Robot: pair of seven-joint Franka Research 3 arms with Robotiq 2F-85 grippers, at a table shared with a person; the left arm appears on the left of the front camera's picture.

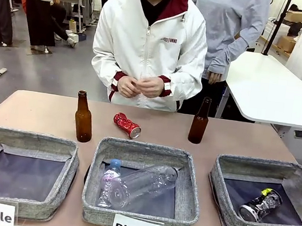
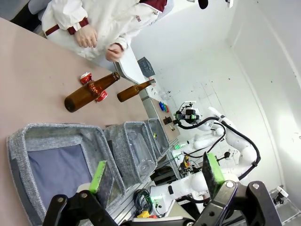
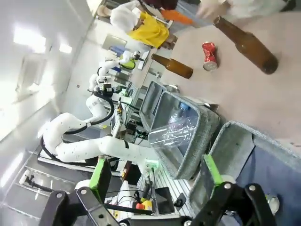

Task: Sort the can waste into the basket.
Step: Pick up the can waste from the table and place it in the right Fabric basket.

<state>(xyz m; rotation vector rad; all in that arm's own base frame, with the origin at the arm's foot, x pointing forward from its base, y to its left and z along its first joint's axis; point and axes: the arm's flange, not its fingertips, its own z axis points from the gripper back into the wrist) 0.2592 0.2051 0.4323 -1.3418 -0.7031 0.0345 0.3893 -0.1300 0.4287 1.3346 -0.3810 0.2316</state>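
With left end effector [image 2: 156, 173] and right end effector [image 3: 156, 170] both released, the black can [image 1: 261, 205] lies inside the Can basket [image 1: 255, 165], the red can [image 1: 127, 125] well left of it.

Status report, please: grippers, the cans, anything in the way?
Left gripper open, empty; right gripper open, empty. Red crushed can lying on table; black-and-silver can in Can basket. Brown glass bottles upright either side of red can, not touching.

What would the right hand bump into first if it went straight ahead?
Probably the grey wall of the Plastic basket, which sits between the fingers of the right hand; the Can basket is off to one side. Depth is unclear.
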